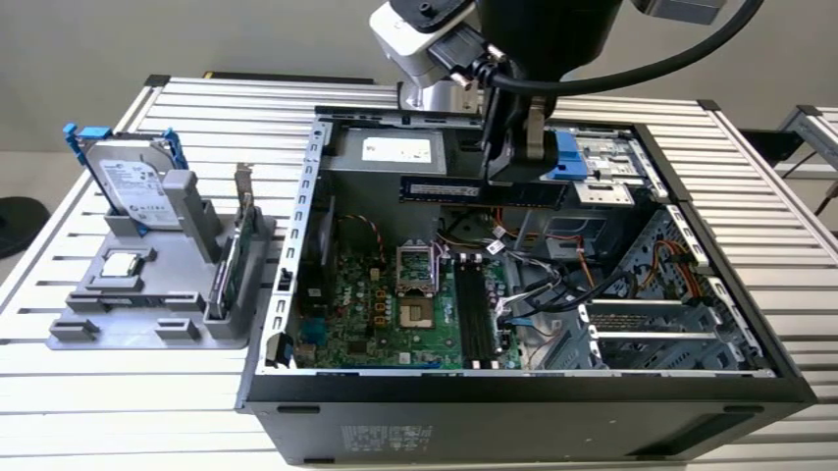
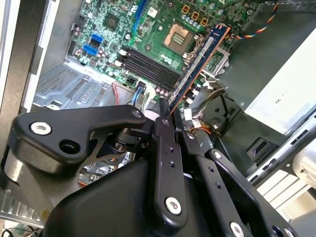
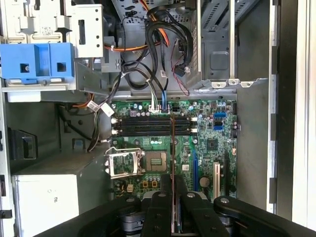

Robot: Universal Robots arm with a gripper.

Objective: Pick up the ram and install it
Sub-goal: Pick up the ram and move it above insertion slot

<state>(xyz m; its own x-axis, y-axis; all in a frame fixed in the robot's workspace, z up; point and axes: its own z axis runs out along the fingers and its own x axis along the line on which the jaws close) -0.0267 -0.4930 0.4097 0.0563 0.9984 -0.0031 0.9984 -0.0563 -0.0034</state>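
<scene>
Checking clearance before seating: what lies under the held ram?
The motherboard, with its black memory slots and processor socket. The gripper covers the near end of the ram.

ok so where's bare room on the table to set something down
Bare table slats: in front of the grey holder on the exterior view's left, and beyond the computer case on that view's right. Inside the case is crowded: cables, with the gripper holding the ram above.

Bright, even light from above across my feeds.
In the exterior view I saw the slatted table (image 1: 118, 392) washed pale and the case (image 1: 524, 422) shadowed inside beneath the arm (image 1: 550, 29); the power supply (image 3: 44, 197) (image 2: 291, 89) glared in both wrist views, and the fingers (image 2: 165, 148) read near-black.
</scene>
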